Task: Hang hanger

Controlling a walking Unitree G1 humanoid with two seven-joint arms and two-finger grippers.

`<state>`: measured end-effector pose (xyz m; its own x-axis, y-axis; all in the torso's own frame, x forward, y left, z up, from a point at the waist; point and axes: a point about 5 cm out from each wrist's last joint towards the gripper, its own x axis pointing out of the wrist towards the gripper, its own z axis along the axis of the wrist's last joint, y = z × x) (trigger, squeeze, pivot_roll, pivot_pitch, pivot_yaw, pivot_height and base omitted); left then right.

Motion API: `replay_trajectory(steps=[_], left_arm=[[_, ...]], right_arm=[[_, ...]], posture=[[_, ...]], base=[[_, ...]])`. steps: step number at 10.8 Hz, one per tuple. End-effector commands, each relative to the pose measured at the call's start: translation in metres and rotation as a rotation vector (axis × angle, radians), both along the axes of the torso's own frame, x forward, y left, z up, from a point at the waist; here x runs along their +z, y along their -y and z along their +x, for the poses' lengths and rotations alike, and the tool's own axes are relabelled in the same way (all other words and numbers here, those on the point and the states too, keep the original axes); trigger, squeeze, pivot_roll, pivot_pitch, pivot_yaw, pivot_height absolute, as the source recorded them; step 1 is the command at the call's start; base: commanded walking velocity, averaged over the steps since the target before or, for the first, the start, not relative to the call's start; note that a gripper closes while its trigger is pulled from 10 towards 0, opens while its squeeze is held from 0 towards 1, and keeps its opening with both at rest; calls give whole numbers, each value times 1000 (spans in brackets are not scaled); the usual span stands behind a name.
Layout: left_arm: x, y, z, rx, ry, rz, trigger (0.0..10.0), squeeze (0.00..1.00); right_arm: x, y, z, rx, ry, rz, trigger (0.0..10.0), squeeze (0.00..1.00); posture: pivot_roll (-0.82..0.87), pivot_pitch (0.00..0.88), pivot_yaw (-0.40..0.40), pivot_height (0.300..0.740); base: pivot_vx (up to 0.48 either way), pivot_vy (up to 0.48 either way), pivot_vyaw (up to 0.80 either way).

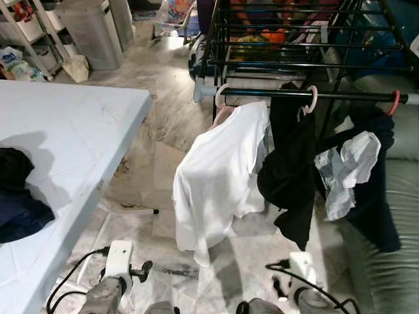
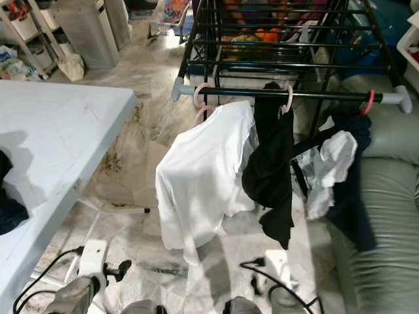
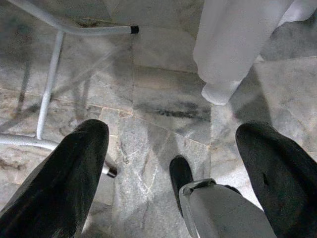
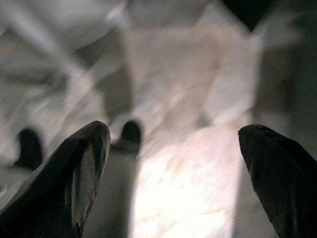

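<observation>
On the rail (image 1: 340, 96), white shirt (image 1: 216, 176) hangs.

A marble floor (image 1: 163, 111) is stretching away in grey and beige tiles, catching bright light near 12 o'clock. A white table (image 1: 72, 131) is standing at 9 o'clock, its metal legs (image 3: 47, 94) resting on the tiles. A grey bin (image 1: 91, 29) and shelves (image 1: 26, 26) are sitting at 11 o'clock. A green sofa (image 1: 386, 216) is lying at 3 o'clock.

Three hangers (image 1: 309, 99) on rail (image 1: 340, 96); perhaps four garments (image 1: 216, 176) hanging.
</observation>
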<state>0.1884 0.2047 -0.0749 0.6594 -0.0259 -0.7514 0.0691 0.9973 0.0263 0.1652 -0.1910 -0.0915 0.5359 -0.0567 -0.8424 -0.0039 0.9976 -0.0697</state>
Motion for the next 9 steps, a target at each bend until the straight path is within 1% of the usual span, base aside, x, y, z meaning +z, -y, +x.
replay_trajectory(steps=[1, 2, 3, 4, 5, 6, 9], left_arm=[[-4, 1, -5, -3, -44, 16, 10000, 0], [-5, 2, -5, 5, -59, 20, 10000, 0], [-5, 6, -3, -9, -66, 31, 10000, 0], [-5, 9, -2, -30, -71, 44, 10000, 0], [-5, 12, -1, -44, -71, 44, 10000, 0], [-5, 15, 0, -69, -70, 49, 10000, 0], [-5, 17, 0, -72, -71, 56, 10000, 0]], right_arm=[[-4, -11, -5, 57, -44, 52, 10000, 1000], [-2, -10, -2, 64, -36, 43, 10000, 1000], [0, -11, 3, 104, -33, 42, 10000, 1000], [1, -13, 7, 155, -34, 37, 10000, 682], [2, -14, 10, 187, -33, 23, 10000, 447], [4, -14, 12, 221, -31, 11, 10000, 0], [3, -17, 12, 255, -45, 2, 10000, 0]], posture=[[-25, 0, 51, 740], [-27, 0, 45, 740], [-21, 0, 28, 740], [-20, 0, 21, 740], [-18, 0, 16, 740], [-17, 0, 10, 740], [-16, 0, 8, 740]], base=[[0, 0, 0], [0, 0, 0], [0, 0, 0], [0, 0, 0], [0, 0, 0], [0, 0, 0], [0, 0, 0]])
